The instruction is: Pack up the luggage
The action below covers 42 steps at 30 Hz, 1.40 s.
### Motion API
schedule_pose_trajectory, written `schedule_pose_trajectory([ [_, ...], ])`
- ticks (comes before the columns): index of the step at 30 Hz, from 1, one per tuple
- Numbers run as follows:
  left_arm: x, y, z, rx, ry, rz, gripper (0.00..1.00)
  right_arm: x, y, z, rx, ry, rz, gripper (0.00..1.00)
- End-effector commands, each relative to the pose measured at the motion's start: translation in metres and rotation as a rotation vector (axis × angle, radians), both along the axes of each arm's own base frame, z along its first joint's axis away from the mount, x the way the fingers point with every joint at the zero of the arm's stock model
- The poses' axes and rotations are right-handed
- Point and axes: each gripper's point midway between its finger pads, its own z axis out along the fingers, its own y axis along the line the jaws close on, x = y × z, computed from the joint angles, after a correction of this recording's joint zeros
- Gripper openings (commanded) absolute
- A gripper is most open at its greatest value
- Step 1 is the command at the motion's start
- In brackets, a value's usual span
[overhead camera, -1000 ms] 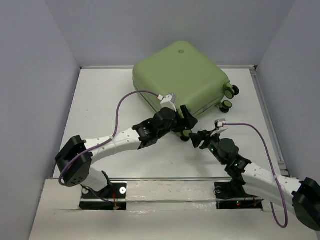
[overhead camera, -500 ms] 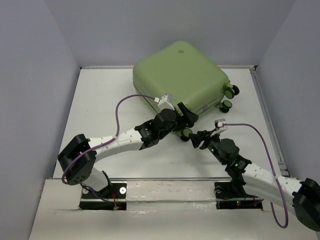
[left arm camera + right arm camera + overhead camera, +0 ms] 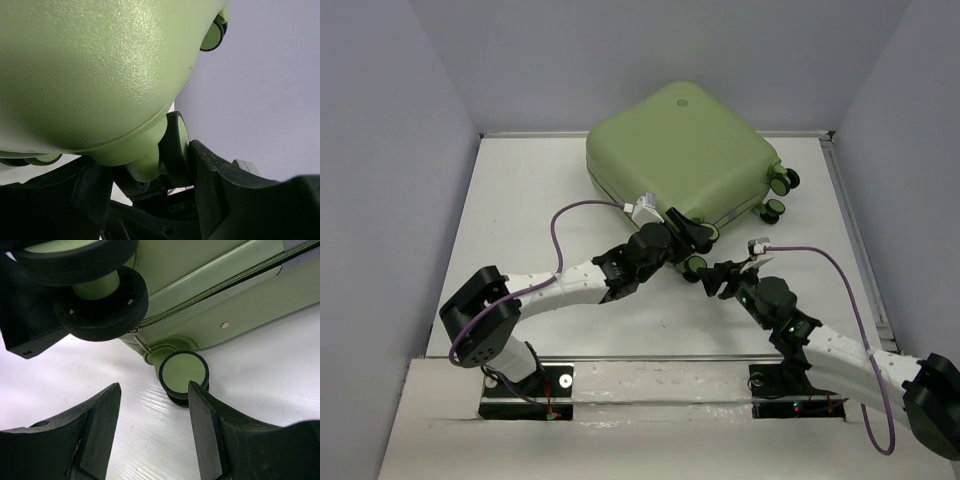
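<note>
The luggage (image 3: 680, 150), a pale green hard-shell suitcase, lies closed and flat on the white table (image 3: 520, 200). My left gripper (image 3: 688, 244) is at its near corner. In the left wrist view the left gripper (image 3: 145, 160) is shut on a caster wheel (image 3: 175, 145), with one finger (image 3: 210, 180) pressed against the wheel's face. My right gripper (image 3: 713, 277) hovers low over the table just right of it. In the right wrist view the right gripper (image 3: 154, 390) is open and holds nothing, and another green-faced caster wheel (image 3: 182, 371) sits just beyond its right fingertip.
Two more caster wheels (image 3: 778, 195) stick out at the suitcase's right side. Grey walls close in the table on the left, back and right. A purple cable (image 3: 560, 225) loops off the left wrist and another (image 3: 850, 290) off the right.
The left gripper has crept a little toward the suitcase corner and its jaws have narrowed onto the caster wheel. The right arm and the luggage have not moved.
</note>
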Motion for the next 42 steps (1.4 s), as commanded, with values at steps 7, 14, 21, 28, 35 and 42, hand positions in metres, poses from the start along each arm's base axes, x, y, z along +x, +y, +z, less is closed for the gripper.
schedule_pose_trajectory([
  [7,0.003,0.010,0.092,-0.268,-0.214,0.054,0.06,0.014,-0.005,0.013,0.033,-0.125,-0.055,0.44],
  [14,-0.010,0.013,0.111,-0.308,-0.251,0.013,0.06,0.024,0.028,0.046,0.089,-0.302,0.053,0.39],
  [21,-0.015,0.022,0.114,-0.305,-0.269,0.012,0.06,0.039,0.054,0.041,0.102,-0.313,0.095,0.50],
  [28,-0.018,0.021,0.105,-0.308,-0.254,-0.005,0.06,0.056,0.064,0.050,0.132,-0.335,0.067,0.50],
  [35,-0.022,0.028,0.103,-0.314,-0.252,-0.001,0.06,0.069,0.053,0.069,0.243,-0.369,-0.045,0.07],
  [42,-0.020,0.039,0.102,-0.271,-0.273,0.031,0.06,0.066,0.029,0.065,0.237,-0.364,-0.135,0.07],
])
